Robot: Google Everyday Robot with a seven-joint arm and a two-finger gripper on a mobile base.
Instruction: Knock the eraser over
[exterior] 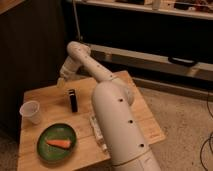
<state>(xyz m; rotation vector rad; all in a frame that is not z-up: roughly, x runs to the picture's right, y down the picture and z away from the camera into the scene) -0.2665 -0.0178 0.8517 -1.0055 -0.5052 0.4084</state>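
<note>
On the left of the desk [50, 100] we see a pale cup [31, 111], then a green plate [56, 141] with its carrot [59, 143]. Claw [62, 82] hovers just up-left of the eraser [73, 100], upright mid-desk; the white arm [117, 120] fills the right.

Lab: gripper [62, 81] over wooden table [47, 100], floor cables [206, 145].

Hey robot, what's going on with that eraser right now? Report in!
Hand up behind eraser, at the table's far edge, not touching. Eraser upright, not yet knocked over. Nothing between them; cup and plate off to the side.
</note>
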